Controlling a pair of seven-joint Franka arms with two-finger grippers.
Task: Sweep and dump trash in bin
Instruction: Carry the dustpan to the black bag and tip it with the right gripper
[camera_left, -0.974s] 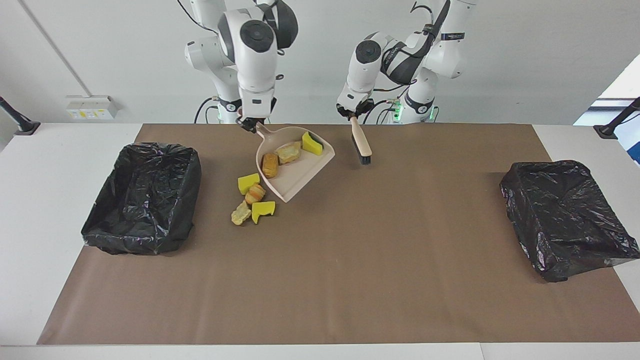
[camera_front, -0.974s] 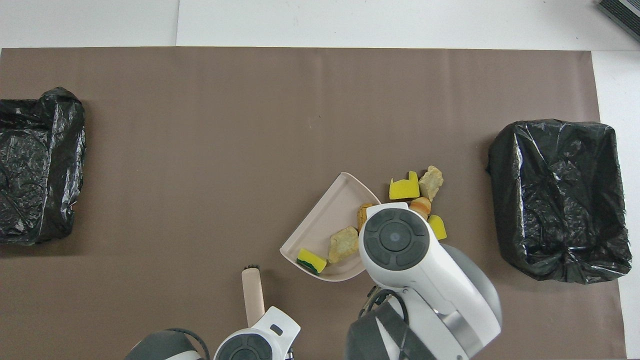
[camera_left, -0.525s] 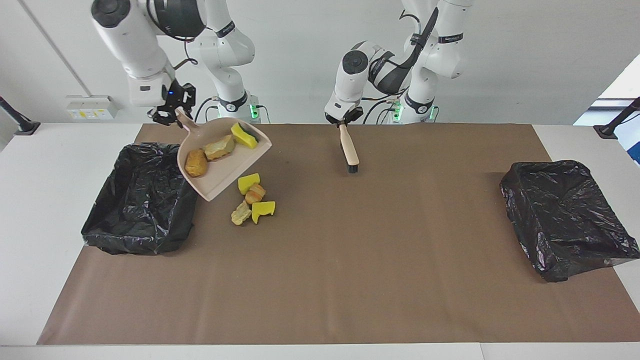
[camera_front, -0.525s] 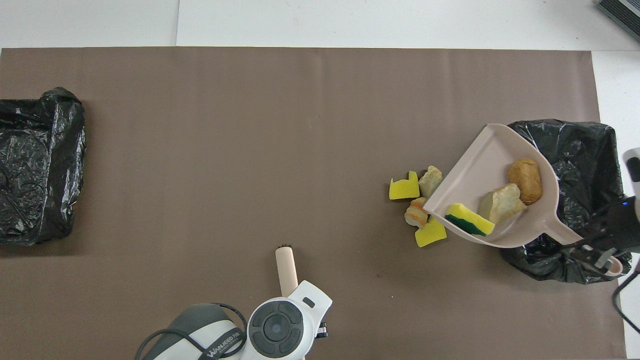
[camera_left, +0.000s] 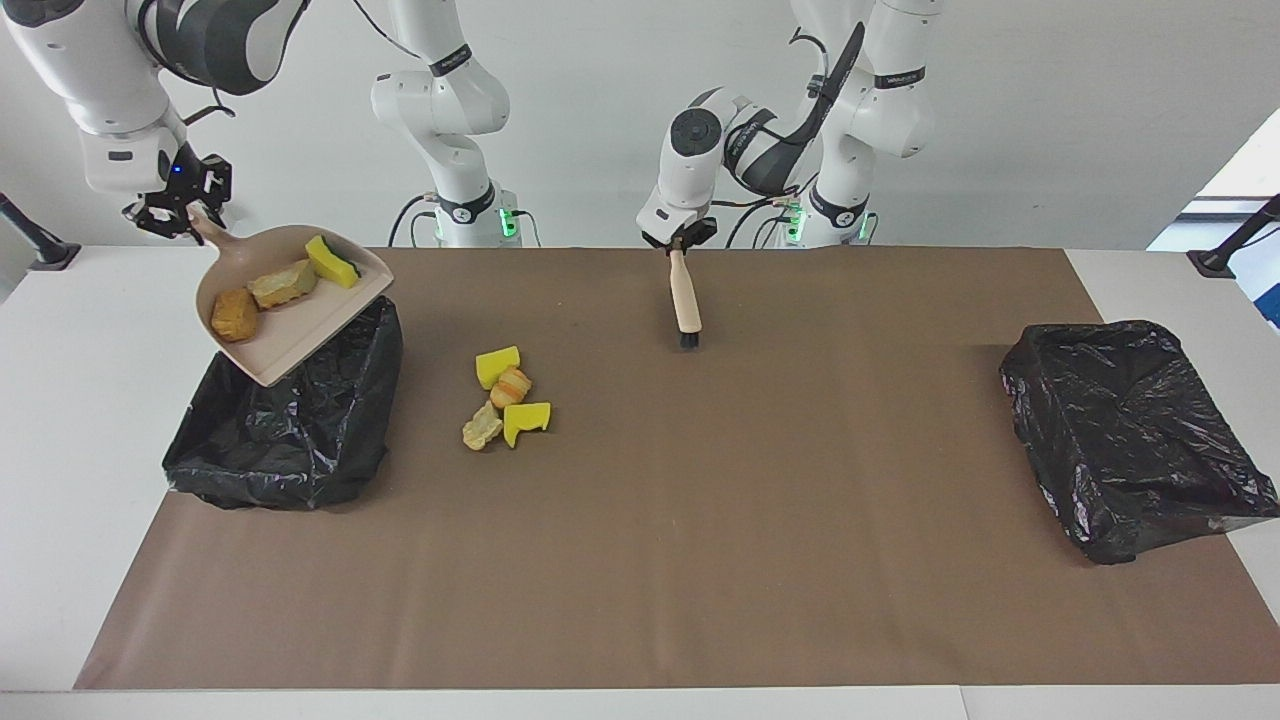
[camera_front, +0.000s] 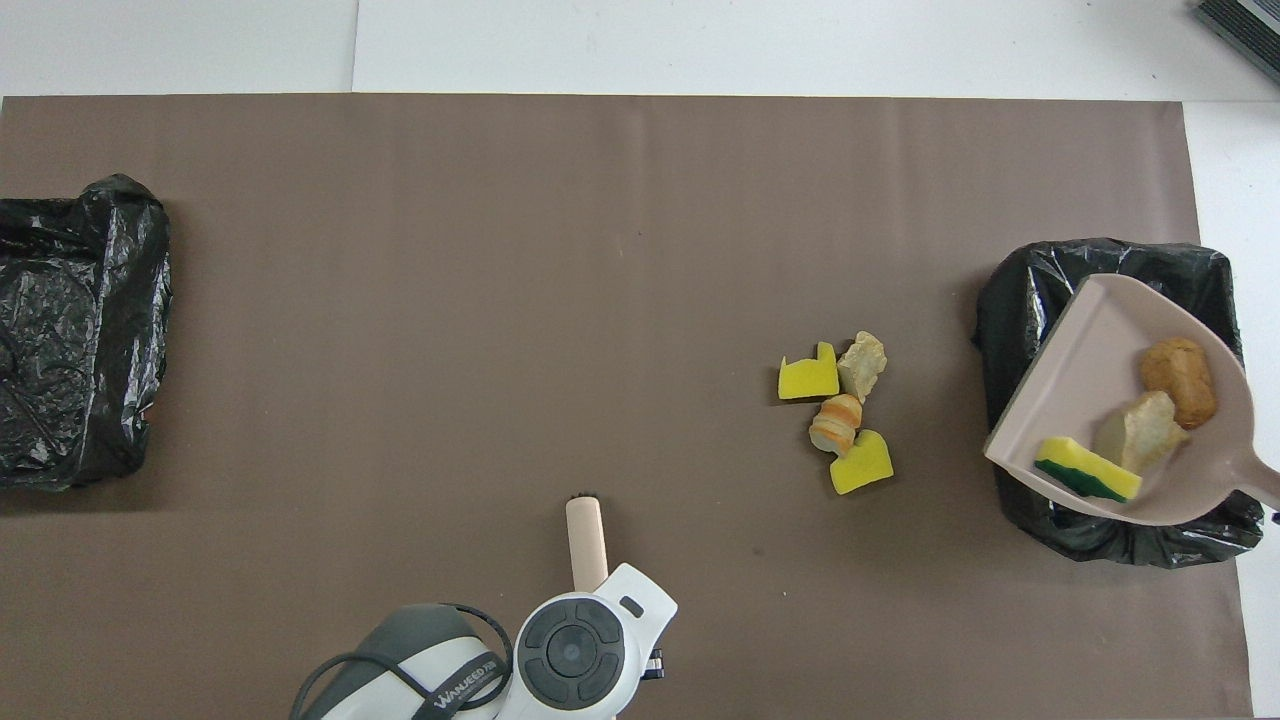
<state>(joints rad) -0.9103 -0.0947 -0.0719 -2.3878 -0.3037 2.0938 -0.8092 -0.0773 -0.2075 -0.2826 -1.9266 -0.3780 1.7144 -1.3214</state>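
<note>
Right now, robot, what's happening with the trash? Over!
Right gripper shut on dustpan, over bin. Three trash pieces aboard, four on table. Left gripper holds brush. Nothing blocking.

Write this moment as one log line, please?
right gripper: holds dustpan with three trash pieces over bin | left gripper: holds brush | four trash pieces on table

Table (camera_left: 640, 705): brown paper (camera_left: 750, 560), two bins, trash (camera_left: 505, 400).

Matt brown paper (camera_left: 700, 520) covers the table, both bins (camera_left: 290, 420) wear glossy, crinkled black plastic liners, the dustpan (camera_left: 295, 310) is smooth beige plastic, and the trash (camera_left: 505, 395) looks spongy, rough and crumbly.
</note>
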